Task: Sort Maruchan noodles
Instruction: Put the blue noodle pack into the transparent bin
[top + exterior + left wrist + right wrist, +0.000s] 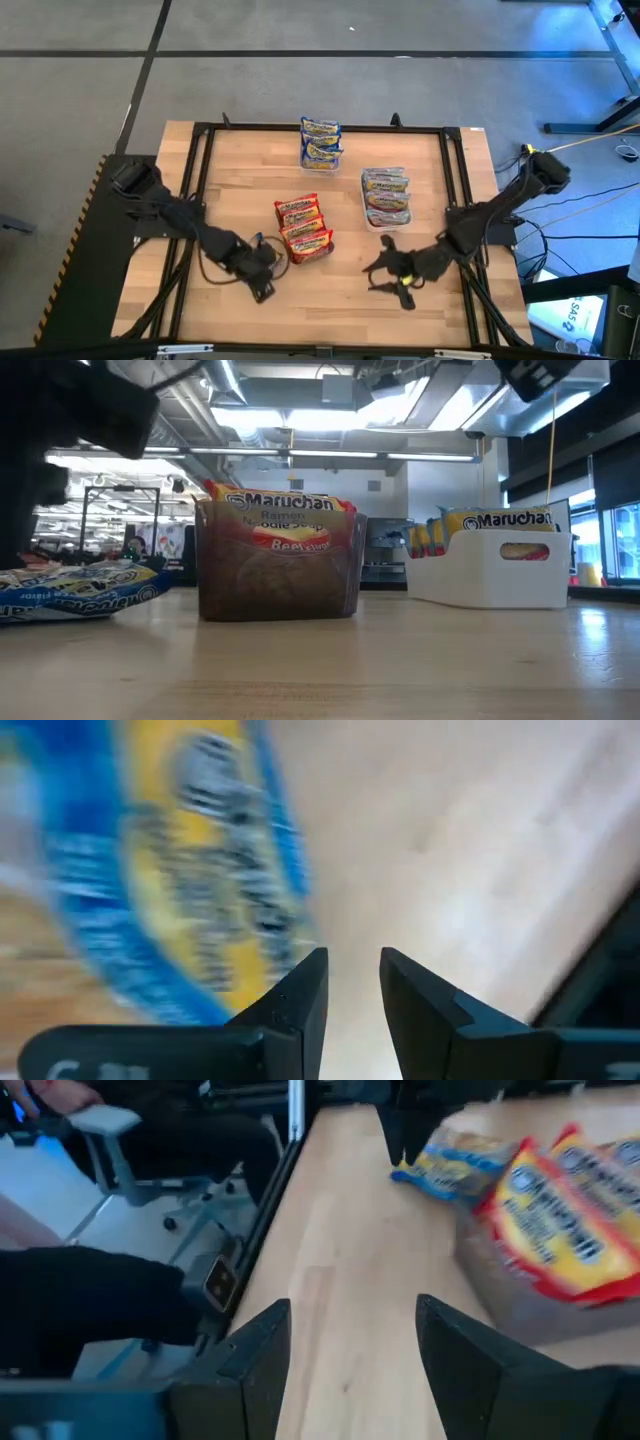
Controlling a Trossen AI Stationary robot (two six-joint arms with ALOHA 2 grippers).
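From above, a wooden table [240, 210] carries three groups of Maruchan noodles: blue packets [321, 143] at the far edge, red packets [303, 228] centre, pinkish packets [386, 196] right. The left gripper [262, 287] and right gripper [393, 281] sit near the bare front edge.

At table level, the red packets stand in a clear container [278, 565].

The left wrist shows narrow fingers [300, 1010], holding nothing, beside a blue packet [190, 870].

The right wrist shows widely parted fingers [255, 1355]
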